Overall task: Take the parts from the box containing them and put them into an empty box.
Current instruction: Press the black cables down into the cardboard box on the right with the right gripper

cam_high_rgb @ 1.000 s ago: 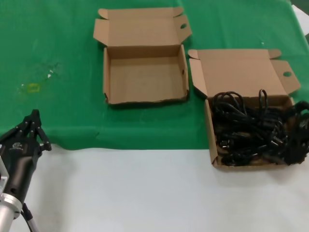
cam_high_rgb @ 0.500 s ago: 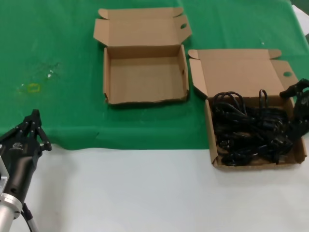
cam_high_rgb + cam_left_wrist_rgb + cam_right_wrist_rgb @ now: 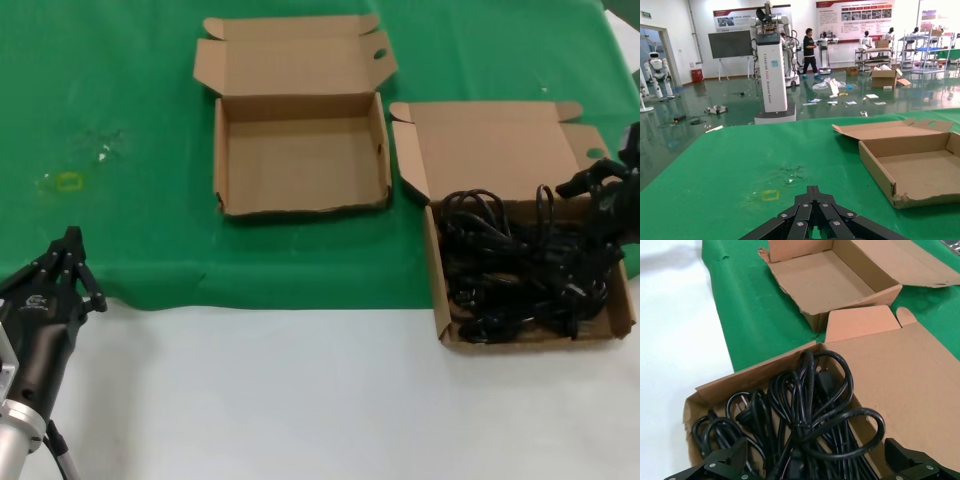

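**Right tool open over the cable box, left tool idle**

Readable writing is scarce. The left wrist view shows a white pillar (image 3: 772, 75) in the hall behind, with vertical lettering too small to make out, and wall posters whose text cannot be read. Neither of the two cardboard boxes shows any print.

Two boxes stand on the tabletop (image 3: 300, 400), the empty one on the green cloth (image 3: 120, 90), the full one across its edge, lids folded back. The box containing them (image 3: 448, 322) lies directly under the right tool (image 3: 604, 203), which hangs over that box's right-hand end with its fingers spread apart, gripping nothing. In the right wrist view the two fingertips (image 3: 725, 457) stand wide on either side of the heap. The parts (image 3: 515, 270) are black power cables, looped and tangled; their number cannot be counted.

The empty box (image 3: 300, 160) sits well to the left of the right tool and a little farther back, just apart from the full box.

The left tool (image 3: 68, 262) rests at the near left of the tabletop, well away from both boxes, its fingers closed to a point on nothing.
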Action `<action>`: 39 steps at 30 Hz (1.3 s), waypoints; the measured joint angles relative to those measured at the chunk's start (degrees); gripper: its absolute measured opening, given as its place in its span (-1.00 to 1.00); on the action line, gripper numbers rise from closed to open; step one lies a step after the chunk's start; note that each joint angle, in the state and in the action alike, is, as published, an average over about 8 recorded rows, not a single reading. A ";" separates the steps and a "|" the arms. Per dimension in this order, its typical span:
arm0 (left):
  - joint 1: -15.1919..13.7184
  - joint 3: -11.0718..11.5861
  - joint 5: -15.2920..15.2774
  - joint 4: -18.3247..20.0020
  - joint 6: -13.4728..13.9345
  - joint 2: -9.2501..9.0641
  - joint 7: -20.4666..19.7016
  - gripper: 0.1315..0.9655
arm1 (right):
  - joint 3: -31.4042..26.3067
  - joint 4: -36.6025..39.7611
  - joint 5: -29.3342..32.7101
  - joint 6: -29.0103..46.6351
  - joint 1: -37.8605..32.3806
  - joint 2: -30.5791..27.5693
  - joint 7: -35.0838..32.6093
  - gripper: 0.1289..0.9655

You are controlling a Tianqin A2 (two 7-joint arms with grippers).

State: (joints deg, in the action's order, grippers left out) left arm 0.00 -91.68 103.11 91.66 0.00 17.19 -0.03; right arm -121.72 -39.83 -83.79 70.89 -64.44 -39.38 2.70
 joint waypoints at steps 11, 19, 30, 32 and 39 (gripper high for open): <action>0.00 0.00 0.00 0.00 0.00 0.00 0.00 -0.97 | 0.89 5.10 0.80 -1.52 -1.47 3.06 -3.46 0.97; 0.00 0.00 0.00 0.00 0.00 0.00 0.00 -0.97 | 1.07 6.41 1.60 -1.61 -2.34 3.77 -4.11 0.83; 0.00 0.00 0.00 0.00 0.00 0.00 0.00 -0.97 | 1.40 5.46 2.28 -1.15 -2.14 3.12 -3.65 0.51; 0.00 0.00 0.00 0.00 0.00 0.00 0.00 -0.97 | 1.47 5.33 2.37 -1.09 -2.10 3.01 -3.61 0.45; 0.00 0.00 0.00 0.00 0.00 0.00 0.01 -0.97 | 1.68 4.81 2.62 -0.98 -1.94 2.71 -3.36 0.03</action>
State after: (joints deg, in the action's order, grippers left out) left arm 0.00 -91.68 103.11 91.66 0.00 17.19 -0.02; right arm -120.04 -35.02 -81.18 69.91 -66.39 -36.67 -0.66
